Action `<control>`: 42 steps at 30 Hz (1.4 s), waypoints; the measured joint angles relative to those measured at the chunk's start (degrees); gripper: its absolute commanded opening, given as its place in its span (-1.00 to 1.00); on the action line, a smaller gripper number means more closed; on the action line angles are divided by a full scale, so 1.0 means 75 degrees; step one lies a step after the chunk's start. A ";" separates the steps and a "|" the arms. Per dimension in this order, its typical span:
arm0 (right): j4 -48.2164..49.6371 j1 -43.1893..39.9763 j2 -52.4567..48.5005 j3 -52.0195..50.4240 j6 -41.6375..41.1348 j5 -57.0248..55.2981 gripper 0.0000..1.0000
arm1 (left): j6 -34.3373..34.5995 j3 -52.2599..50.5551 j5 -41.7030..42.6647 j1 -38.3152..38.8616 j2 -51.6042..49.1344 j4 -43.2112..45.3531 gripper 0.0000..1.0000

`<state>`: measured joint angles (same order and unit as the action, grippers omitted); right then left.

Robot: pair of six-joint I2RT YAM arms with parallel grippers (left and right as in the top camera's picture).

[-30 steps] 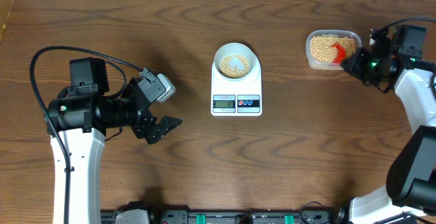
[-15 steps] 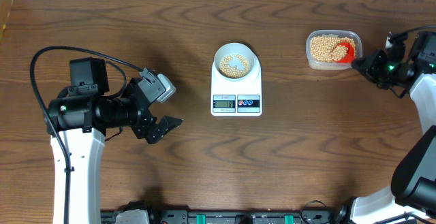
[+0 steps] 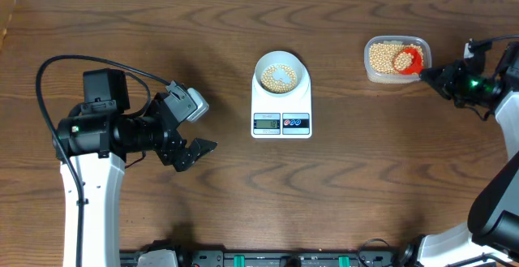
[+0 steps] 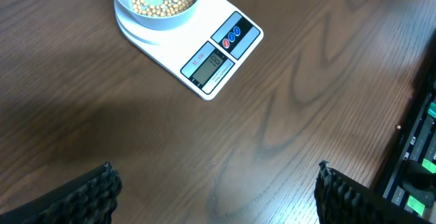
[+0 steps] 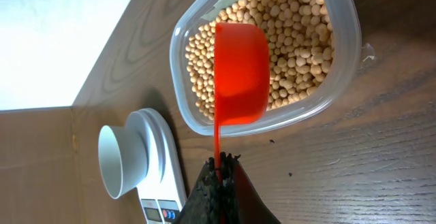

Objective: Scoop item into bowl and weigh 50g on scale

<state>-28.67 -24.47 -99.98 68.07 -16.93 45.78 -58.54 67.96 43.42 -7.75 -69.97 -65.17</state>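
The pale bowl point(image 3: 281, 58) stands on the white scale point(image 3: 281, 124) at mid-table with a layer of tan beans point(image 3: 280, 77) inside. More beans point(image 3: 383, 56) fill a clear plastic tub point(image 3: 369, 71) at the back right. My right gripper point(image 3: 435, 75) is shut on the thin handle of a red scoop point(image 3: 408, 59), whose cup sits over the beans at the tub's right side. In the right wrist view the scoop point(image 5: 240, 74) shows plain red, with no beans on the face I see, above the gripper point(image 5: 219, 161). My left gripper point(image 3: 204, 126) stands open over bare wood, left of the scale.
From the left wrist I see the bowl point(image 4: 126, 13) and the scale's display point(image 4: 210, 63) ahead, beyond the open left gripper point(image 4: 218, 193). The table's far edge meets a white wall behind the tub. Equipment lines the near edge.
My right gripper has drawn back to the right with the scoop, whose cup slid from the tub's middle toward its right side. The left arm has not moved.
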 measured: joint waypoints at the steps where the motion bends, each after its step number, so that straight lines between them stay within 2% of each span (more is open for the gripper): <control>1: 0.0000 -0.0012 0.0000 0.0000 0.0000 0.0020 -0.98 | 0.0000 0.0000 0.0000 0.0000 0.0000 0.0000 0.87; 25: 0.0688 -0.0096 0.0000 -0.0038 0.0050 0.1763 -0.98 | -0.0003 0.0000 0.0000 0.0000 0.0000 0.0000 0.86; 42: 0.2261 0.1649 -0.0006 -0.0044 -0.1230 0.1958 -0.98 | 0.0000 0.0000 0.0000 0.0000 0.0000 0.0000 0.87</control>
<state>-11.70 -12.10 -100.03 67.75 -26.15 60.47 -58.54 67.96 43.42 -7.75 -69.97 -65.17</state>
